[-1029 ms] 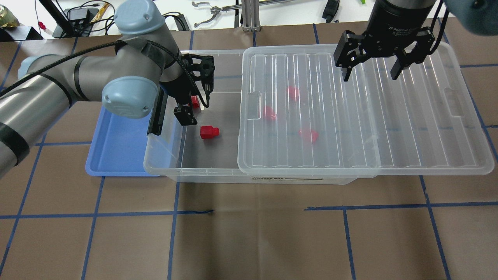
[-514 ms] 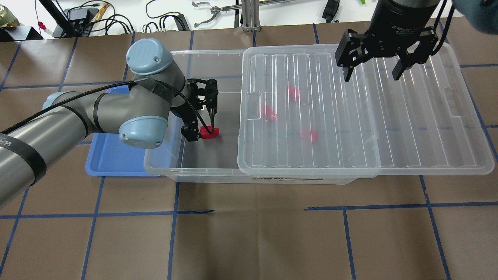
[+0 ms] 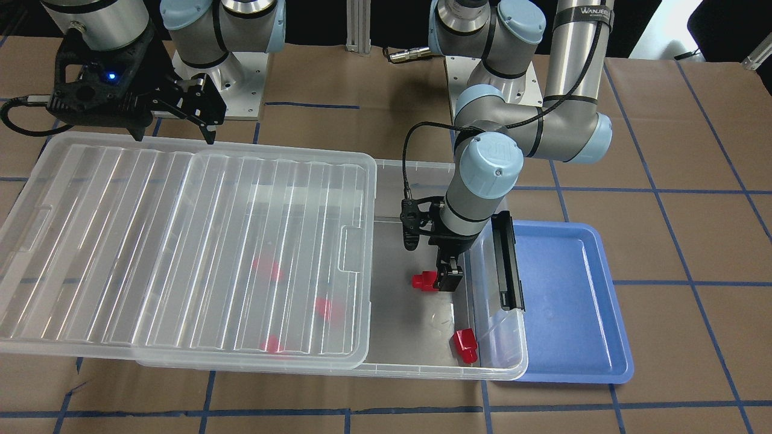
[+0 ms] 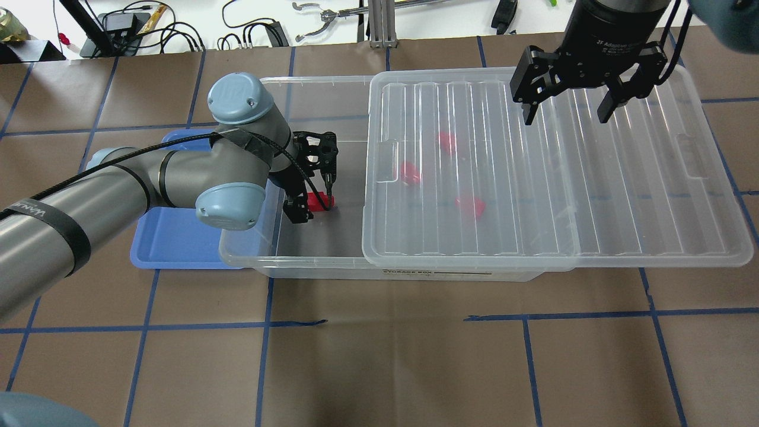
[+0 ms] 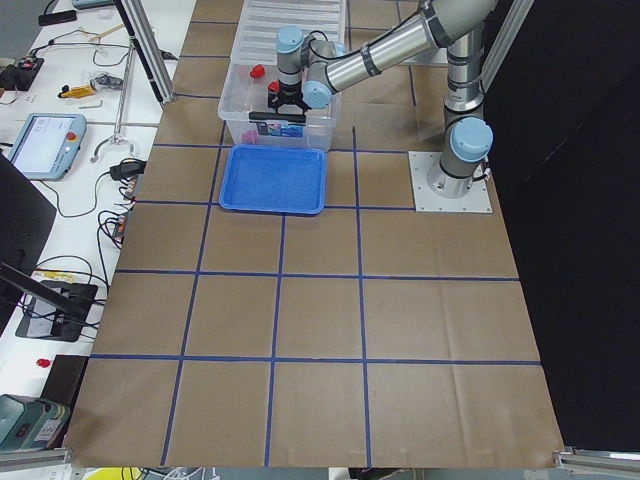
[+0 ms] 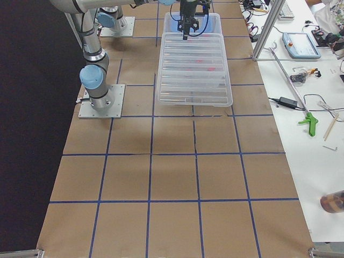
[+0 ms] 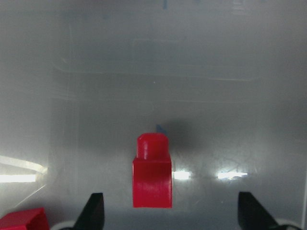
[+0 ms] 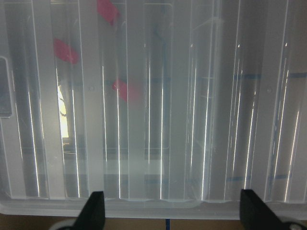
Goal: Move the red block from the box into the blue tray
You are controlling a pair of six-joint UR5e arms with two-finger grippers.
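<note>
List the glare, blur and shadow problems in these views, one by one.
Left wrist view: the red block is sharp, with a soft shadow by its stub and white glare streaks on the box floor. Right wrist view: bright streaks run along the lid ribs; the blocks under it are pink smears. Overhead view: those blocks look washed out through the lid.
</note>
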